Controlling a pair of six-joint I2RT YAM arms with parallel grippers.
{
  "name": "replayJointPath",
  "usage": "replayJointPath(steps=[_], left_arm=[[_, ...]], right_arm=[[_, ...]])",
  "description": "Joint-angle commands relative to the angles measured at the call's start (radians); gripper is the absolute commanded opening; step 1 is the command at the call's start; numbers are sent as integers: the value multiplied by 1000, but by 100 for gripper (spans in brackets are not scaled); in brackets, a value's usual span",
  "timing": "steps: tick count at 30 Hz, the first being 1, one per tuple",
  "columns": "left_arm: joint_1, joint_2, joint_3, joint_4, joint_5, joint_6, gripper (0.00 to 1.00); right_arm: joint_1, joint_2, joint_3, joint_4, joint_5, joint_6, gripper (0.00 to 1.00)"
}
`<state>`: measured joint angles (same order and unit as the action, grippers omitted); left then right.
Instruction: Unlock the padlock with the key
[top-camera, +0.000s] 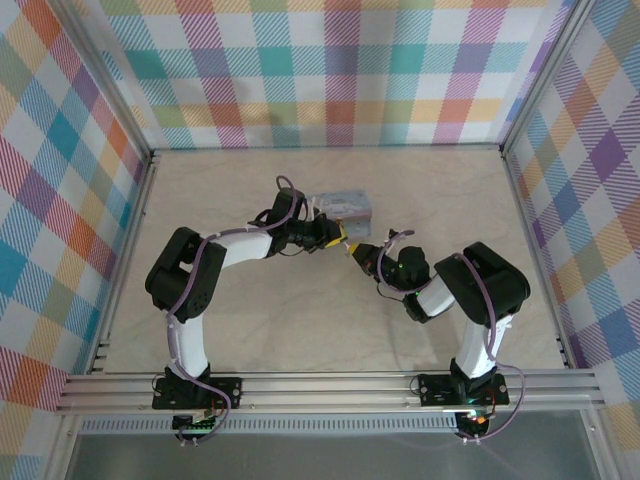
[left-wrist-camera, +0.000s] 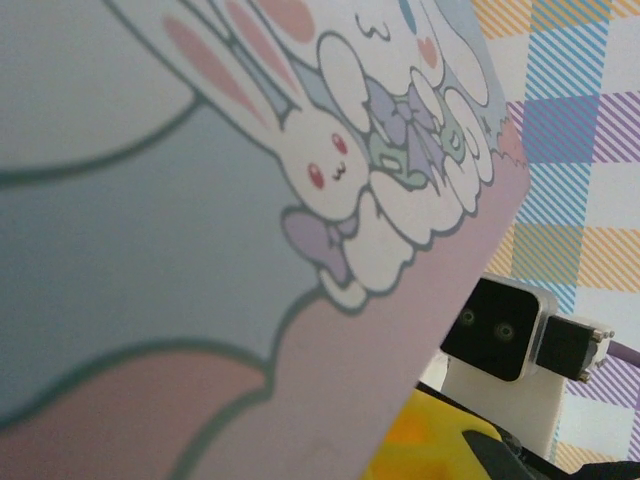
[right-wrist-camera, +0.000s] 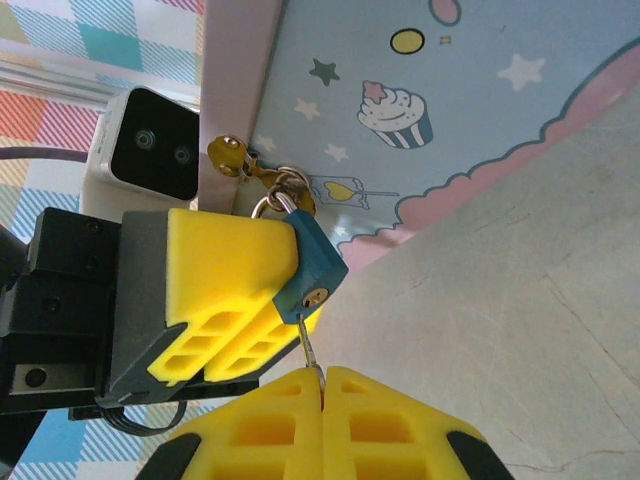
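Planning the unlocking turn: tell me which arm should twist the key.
Right. Its gripper is shut on the key, which is not yet in the padlock; the left gripper looks to be holding the padlock body.

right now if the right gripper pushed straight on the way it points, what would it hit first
Most likely the padlock: the right gripper is shut on the key, whose tip sits at the keyhole. The tin stands just behind the padlock, though depth there is unclear.
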<state>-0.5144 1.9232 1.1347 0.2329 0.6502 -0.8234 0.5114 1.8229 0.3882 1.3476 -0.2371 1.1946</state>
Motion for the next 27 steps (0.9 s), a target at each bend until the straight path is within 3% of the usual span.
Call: replayJointPath(steps=[1, 19, 27], left_arm=[[12, -35, -15, 46, 33, -21, 11], [11, -22, -36, 149, 59, -83, 10], [10, -27, -47, 226, 80, -116, 6]], right_arm=[[7, 24, 17, 59, 26, 13, 0], [9, 32, 74, 61, 24, 53, 0], [11, 79, 97, 61, 69, 211, 0]])
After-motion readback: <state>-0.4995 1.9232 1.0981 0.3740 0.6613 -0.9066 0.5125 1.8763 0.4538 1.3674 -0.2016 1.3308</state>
